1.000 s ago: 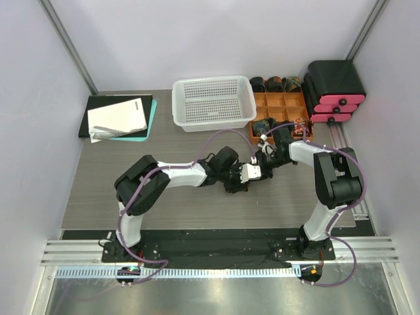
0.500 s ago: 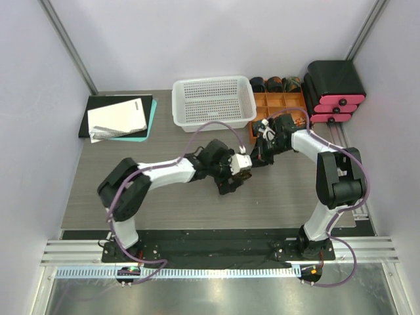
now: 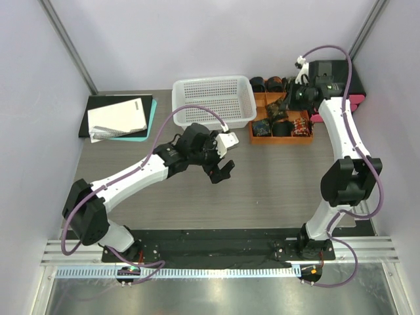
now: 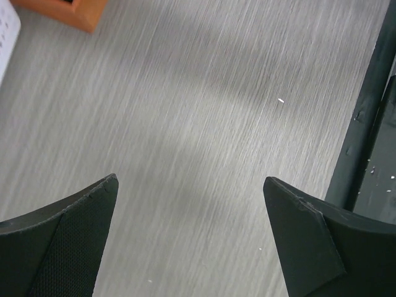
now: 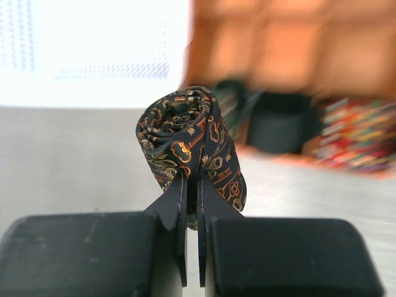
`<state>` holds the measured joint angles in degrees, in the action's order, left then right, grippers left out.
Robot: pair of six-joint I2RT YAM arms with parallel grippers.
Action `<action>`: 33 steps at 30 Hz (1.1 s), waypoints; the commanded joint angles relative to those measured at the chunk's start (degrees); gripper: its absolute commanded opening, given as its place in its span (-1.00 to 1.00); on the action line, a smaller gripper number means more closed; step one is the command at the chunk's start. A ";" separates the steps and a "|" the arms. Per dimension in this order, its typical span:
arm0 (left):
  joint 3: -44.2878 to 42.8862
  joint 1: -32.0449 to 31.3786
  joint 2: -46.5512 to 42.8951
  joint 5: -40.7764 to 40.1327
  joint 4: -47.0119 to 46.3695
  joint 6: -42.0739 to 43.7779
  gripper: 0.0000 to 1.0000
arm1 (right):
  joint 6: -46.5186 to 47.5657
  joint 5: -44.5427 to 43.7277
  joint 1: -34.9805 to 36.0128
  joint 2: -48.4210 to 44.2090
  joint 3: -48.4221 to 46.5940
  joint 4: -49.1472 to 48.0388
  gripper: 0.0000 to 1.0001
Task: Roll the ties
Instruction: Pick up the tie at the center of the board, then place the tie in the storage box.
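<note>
One of the ties [image 5: 185, 148], black with gold keys, is rolled into a tight coil. My right gripper [image 5: 192, 185] is shut on its lower edge and holds it upright. In the top view that gripper [image 3: 283, 105] hangs with the rolled tie [image 3: 275, 113] over the orange divided tray [image 3: 266, 100] at the back right. Other rolled ties [image 3: 262, 127] sit in the tray's compartments. My left gripper [image 3: 220, 167] is over bare table left of the tray. Its jaws [image 4: 190, 180] stand wide open with nothing between them.
A white mesh basket [image 3: 213, 102] stands left of the tray; its edge [image 4: 5, 37] and the tray's corner [image 4: 68, 12] show in the left wrist view. A black and pink drawer unit [image 3: 336, 88] is at the back right, notebooks [image 3: 118, 118] at the back left.
My left gripper opened, let go of the rolled tie and drew back to the left. The right arm swung the rolled tie from mid-table back to over the orange tray.
</note>
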<state>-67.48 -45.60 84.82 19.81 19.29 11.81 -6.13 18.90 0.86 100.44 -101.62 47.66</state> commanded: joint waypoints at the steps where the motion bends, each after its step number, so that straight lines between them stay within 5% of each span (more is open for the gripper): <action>1: -1.16 0.43 0.00 -2.41 1.72 -4.95 1.00 | 4.37 -17.21 -0.16 6.67 -7.96 -2.48 -0.98; 17: 1.91 0.52 -0.79 -6.63 1.45 -5.40 0.99 | 9.91 -32.43 -3.15 29.62 -30.38 -7.41 -0.98; 33: 4.55 0.52 -1.41 -8.74 0.57 -4.43 0.99 | 4.73 -32.17 -3.15 33.85 -29.95 -3.36 -0.98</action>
<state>-63.24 -45.34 84.88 11.86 21.10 7.70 1.28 -12.82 -2.48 134.67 -130.19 43.64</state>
